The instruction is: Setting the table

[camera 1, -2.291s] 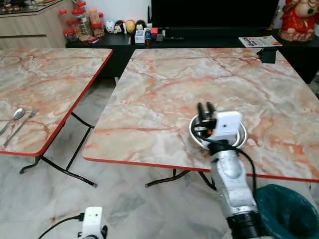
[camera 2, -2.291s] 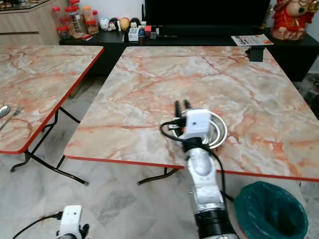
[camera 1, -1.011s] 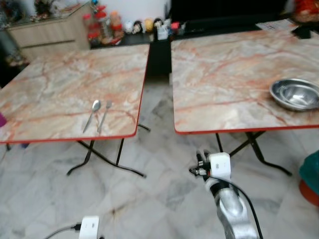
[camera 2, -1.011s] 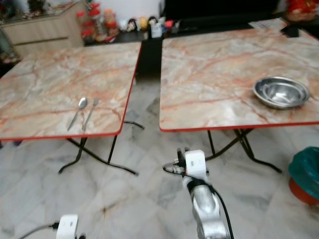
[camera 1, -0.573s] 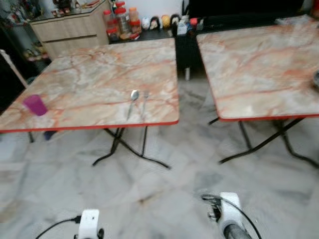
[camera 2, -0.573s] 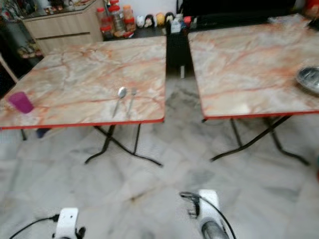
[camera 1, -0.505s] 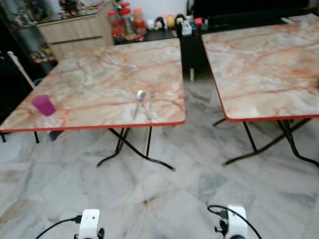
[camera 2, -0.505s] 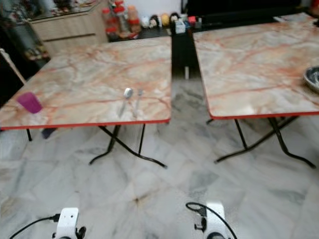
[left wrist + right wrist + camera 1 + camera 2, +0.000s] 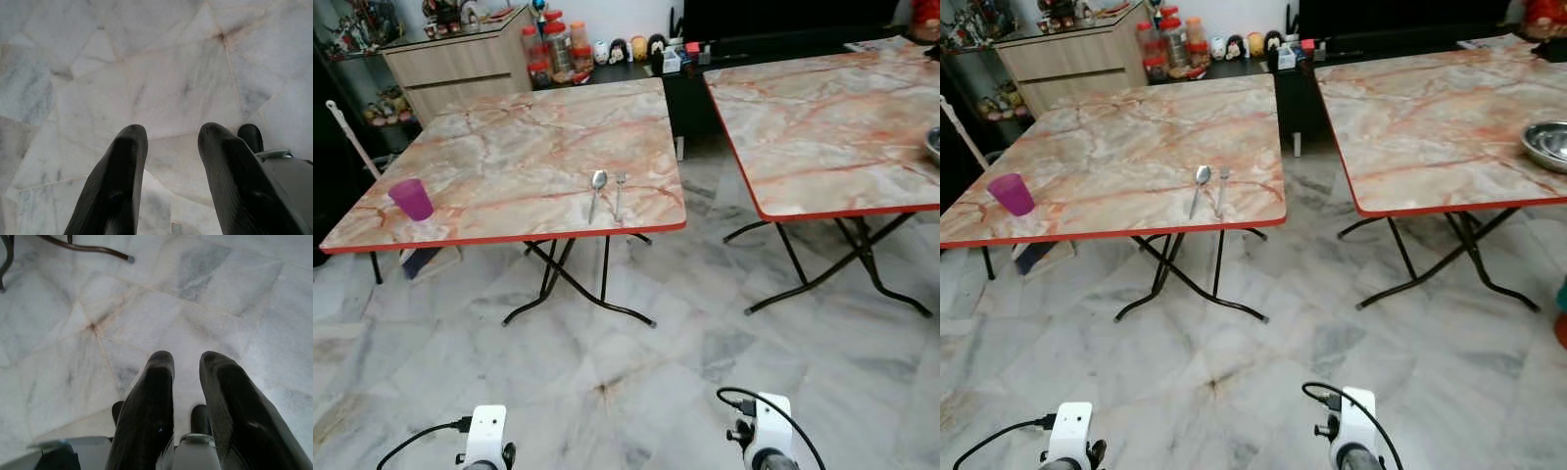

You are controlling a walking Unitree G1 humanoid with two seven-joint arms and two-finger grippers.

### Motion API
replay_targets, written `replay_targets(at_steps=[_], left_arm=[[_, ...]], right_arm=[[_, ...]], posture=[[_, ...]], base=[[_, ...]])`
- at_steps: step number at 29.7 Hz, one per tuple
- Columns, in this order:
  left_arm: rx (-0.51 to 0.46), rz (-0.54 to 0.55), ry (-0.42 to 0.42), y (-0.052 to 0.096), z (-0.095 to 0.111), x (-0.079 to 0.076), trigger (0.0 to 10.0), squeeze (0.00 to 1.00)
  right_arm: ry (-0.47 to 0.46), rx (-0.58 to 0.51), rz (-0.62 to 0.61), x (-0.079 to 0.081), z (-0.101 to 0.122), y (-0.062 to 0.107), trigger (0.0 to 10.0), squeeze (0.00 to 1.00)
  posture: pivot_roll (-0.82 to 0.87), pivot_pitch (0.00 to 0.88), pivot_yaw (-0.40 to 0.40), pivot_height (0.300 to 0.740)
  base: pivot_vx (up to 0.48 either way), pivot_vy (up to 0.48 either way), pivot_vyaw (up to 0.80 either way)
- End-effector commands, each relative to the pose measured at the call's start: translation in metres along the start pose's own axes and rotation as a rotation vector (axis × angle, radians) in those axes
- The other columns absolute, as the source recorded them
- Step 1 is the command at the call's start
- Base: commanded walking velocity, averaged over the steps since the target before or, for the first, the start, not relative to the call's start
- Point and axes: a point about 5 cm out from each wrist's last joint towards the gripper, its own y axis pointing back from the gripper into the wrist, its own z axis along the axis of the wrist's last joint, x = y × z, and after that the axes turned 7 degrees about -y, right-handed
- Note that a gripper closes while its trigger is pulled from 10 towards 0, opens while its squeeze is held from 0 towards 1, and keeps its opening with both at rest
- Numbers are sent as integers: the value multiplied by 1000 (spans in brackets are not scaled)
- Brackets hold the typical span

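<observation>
Both arms hang low over the marble floor (image 9: 607,372). The left gripper (image 9: 168,134) and right gripper (image 9: 186,362) each hold their 2 fingers apart, gripping nothing. On the left table (image 9: 509,147) lie a spoon (image 9: 597,186) and fork (image 9: 618,188) side by side near its front edge, with a purple cup (image 9: 411,199) at its left corner. A steel bowl (image 9: 1549,145) rests on the right table (image 9: 1430,98).

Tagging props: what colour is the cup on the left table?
Purple cup, clearest in the left eye view.

left desk (image 9: 509,157): ahead-left of both grippers, bears cup (image 9: 410,199), spoon (image 9: 597,189), fork (image 9: 618,191)
right desk (image 9: 822,117): ahead-right, bears bowl (image 9: 1549,144)
</observation>
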Motion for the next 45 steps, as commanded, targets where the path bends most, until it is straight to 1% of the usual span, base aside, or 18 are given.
replay_targets(at_steps=[1,4,6,10,12,18,23,27,32,36,45], left_arm=[[-3,3,-16,-1,5,1,10000,0],[-1,-3,-28,-1,5,0,10000,0],[2,-3,-33,-1,4,1,10000,0],[4,-1,-35,-1,4,2,10000,0],[6,6,-39,-1,3,6,10000,0],[17,7,-43,0,-1,6,10000,0],[23,3,-42,0,-3,3,10000,0],[28,-6,-41,0,-3,-1,10000,0],[25,-12,-39,-1,0,-3,10000,0],[20,-14,-37,-1,2,-4,10000,0],[24,-43,-57,-1,3,-12,10000,0]], right_arm=[[17,17,-1,1,-2,0,10000,0],[22,15,-2,1,-3,0,10000,0],[12,1,-6,1,-2,0,10000,0],[25,13,-12,3,-4,0,10000,0],[-1,23,-7,5,-7,1,10000,0],[-8,25,-6,6,-8,1,10000,0],[-19,18,-19,2,-5,0,10000,0],[-37,4,-40,-5,0,0,10000,0],[-44,-4,-52,-9,4,-1,10000,0],[-36,-7,-52,-10,5,-1,10000,0],[-43,-15,-72,-18,4,1,10000,0]], posture=[[-47,0,144,740],[-46,0,146,740],[-41,0,146,740],[-38,0,146,740],[-42,0,155,740],[-44,0,147,740],[-50,0,140,740],[-59,0,131,740],[-63,0,122,740],[-72,0,120,740],[-105,0,123,740]], base=[[416,0,0],[421,0,0],[431,0,469],[431,0,800],[444,0,0],[448,0,0],[455,0,0],[455,0,0],[453,0,0],[454,0,0],[453,0,0]])
